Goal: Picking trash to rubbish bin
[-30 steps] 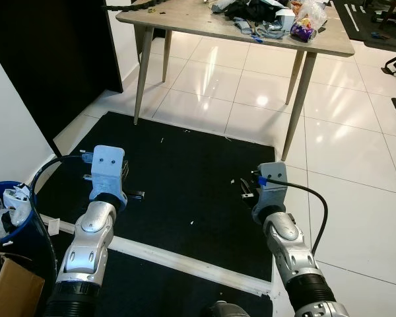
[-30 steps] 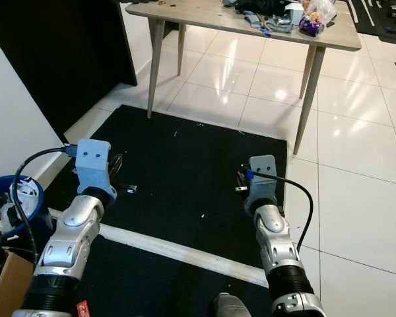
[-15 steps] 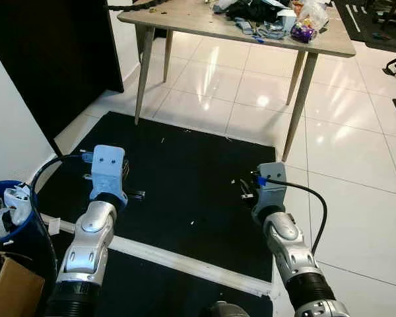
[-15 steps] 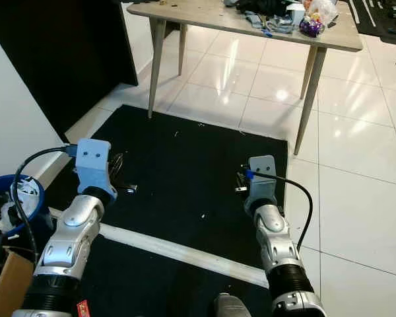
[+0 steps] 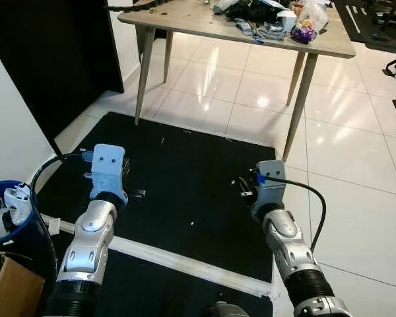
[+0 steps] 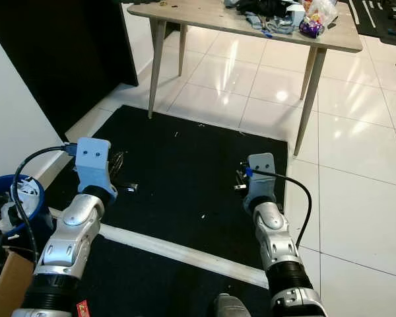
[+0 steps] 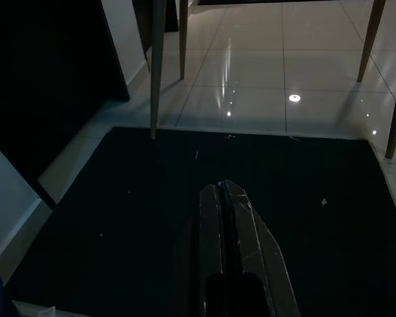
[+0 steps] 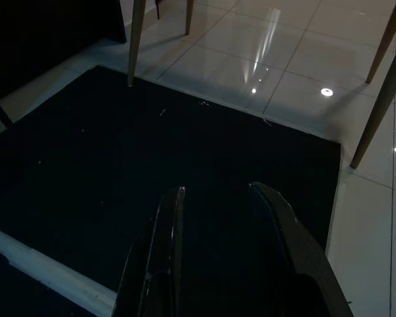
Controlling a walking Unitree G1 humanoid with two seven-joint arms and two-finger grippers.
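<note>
Silver arms, blue wrist housings, black fingers [image 8: 165, 251]

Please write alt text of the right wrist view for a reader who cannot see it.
The right gripper hovers with open, empty jaws over a black mat. Beyond the mat lie glossy white floor tiles and wooden table legs.

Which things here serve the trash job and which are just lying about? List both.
Job:
- blue round rubbish bin holding white scraps
- left gripper, fingers shut
- right gripper, fingers open
- crinkled purple snack packet

Lying about:
- grey wooden table
- black floor mat
- brown cardboard box
</note>
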